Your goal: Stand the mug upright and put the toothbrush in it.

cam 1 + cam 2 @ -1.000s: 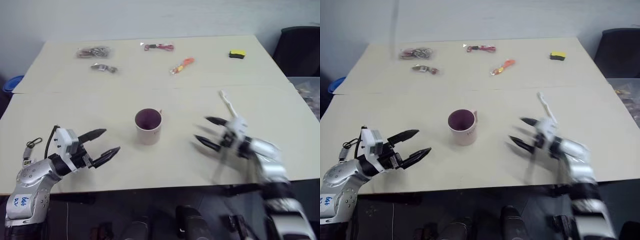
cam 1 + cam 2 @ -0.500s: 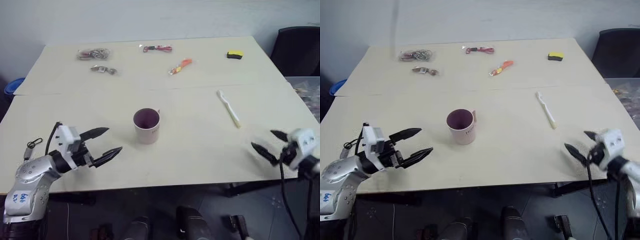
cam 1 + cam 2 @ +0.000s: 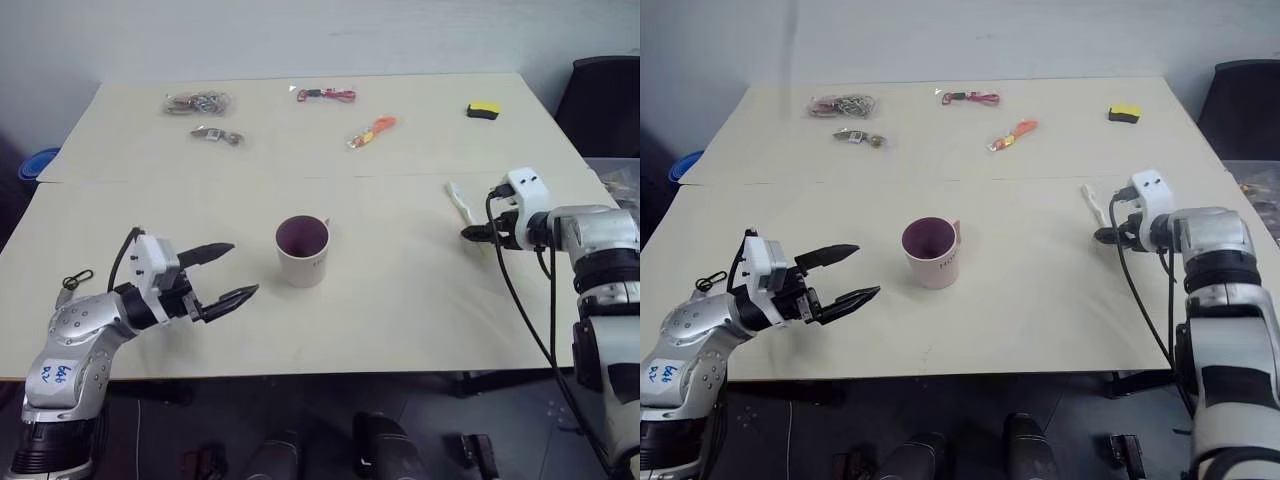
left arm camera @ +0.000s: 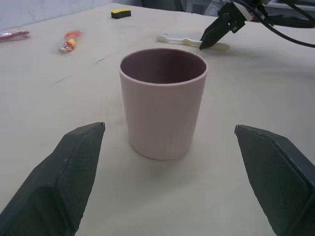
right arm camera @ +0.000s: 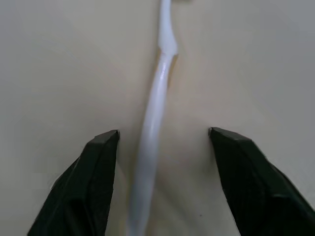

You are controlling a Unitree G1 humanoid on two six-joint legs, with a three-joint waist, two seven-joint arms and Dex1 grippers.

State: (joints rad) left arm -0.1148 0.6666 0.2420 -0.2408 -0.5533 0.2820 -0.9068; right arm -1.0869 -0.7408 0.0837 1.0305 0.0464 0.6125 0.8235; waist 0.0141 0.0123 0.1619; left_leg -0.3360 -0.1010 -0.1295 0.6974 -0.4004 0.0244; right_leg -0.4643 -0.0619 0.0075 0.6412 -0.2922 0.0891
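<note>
At three o'clock on the beige table (image 3: 400, 290), the right gripper (image 5: 162, 140) straddles the lying toothbrush (image 5: 156, 113), fingers apart, untouching. The left gripper (image 3: 228, 272) gapes empty toward the upright mug (image 3: 302, 250) at centre. A dark chair (image 3: 605, 100) stands at two o'clock.

You've got a pale pink mug (image 3: 302, 252) w/ dark purplish inside, and a cream-white toothbrush (image 5: 152, 118), both on a plain beige counter (image 3: 400, 300). Both end effectors, left (image 3: 227, 273) and right (image 5: 162, 162), have black fingers on white/silver housings. At the back: orange-yellow cord (image 3: 368, 131), red cord (image 3: 325, 95), yellow-black block (image 3: 483, 108).
</note>
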